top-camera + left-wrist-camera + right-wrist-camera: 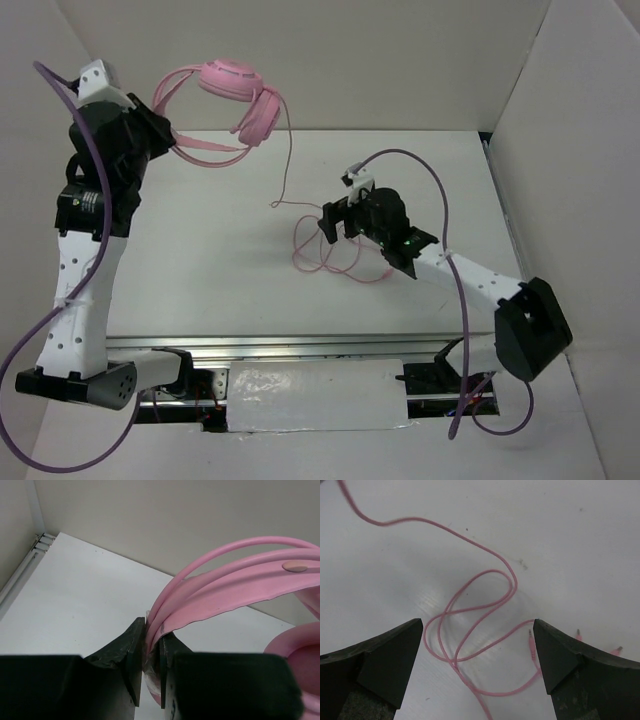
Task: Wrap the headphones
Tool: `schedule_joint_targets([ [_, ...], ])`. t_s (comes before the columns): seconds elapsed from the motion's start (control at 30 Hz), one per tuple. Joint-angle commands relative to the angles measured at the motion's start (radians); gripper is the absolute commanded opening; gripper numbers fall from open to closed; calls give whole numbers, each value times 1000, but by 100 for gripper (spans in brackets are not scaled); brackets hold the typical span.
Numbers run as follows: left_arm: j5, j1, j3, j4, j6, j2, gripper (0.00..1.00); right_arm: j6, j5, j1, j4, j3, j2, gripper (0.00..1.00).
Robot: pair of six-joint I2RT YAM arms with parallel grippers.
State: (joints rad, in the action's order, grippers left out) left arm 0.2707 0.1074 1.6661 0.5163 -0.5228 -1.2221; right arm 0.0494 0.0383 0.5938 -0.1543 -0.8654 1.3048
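Note:
The pink headphones hang in the air at the back left, held by the thin headband. My left gripper is shut on that headband; in the left wrist view the jaws pinch the pink bands, with an ear cup at the right. The thin pink cord drops from the cups to the table and lies in loose loops. My right gripper is open well above those loops. In the right wrist view the cord and its plug lie between the fingers.
White enclosure walls stand at the back, left and right. Thick purple robot cables arch over both arms. A metal rail and a white strip run along the near edge between the arm bases.

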Motion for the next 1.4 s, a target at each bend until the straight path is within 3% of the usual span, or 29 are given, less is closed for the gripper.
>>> schedule_joint_targets([
  [0.0, -38, -3, 203, -52, 6, 32, 0, -13, 24, 20, -112, -55, 118, 100],
  [0.2, -7, -5, 374, 10, 27, -14, 0, 99, -6, 87, -155, -175, 342, 100],
  [0.33, 5, -5, 405, 16, 23, -10, 0, 217, -92, 129, -110, -270, 454, 100],
  [0.47, 38, -2, 414, 5, 27, 3, 0, 271, -83, 138, -68, -310, 542, 97],
  [0.57, 58, -2, 434, 16, 35, -4, 0, 283, -83, 139, -51, -294, 530, 73],
  [0.6, 67, 0, 432, 16, 33, -4, 0, 277, -84, 150, -57, -255, 516, 53],
  [0.63, 71, -2, 423, 13, 35, -2, 0, 273, -86, 158, -63, -232, 492, 44],
  [0.67, 85, 0, 399, 11, 30, -4, 0, 273, -95, 165, -51, -184, 444, 26],
  [0.7, 103, -2, 382, 14, 27, -4, 0, 271, -130, 185, -35, -161, 415, 0],
  [0.9, 249, -15, 146, -7, -58, 27, 0, 296, -476, 319, 218, -34, 160, 0],
  [1.03, 245, -40, 57, -2, -112, 3, 0, 343, -547, 397, 383, -37, -4, 0],
  [1.23, 213, -35, -130, -57, -120, -34, 0, 300, -688, 530, 654, -251, -41, 0],
  [1.37, 127, -20, -316, -223, -65, 12, 0, 99, -785, 596, 667, -439, -18, 0],
])
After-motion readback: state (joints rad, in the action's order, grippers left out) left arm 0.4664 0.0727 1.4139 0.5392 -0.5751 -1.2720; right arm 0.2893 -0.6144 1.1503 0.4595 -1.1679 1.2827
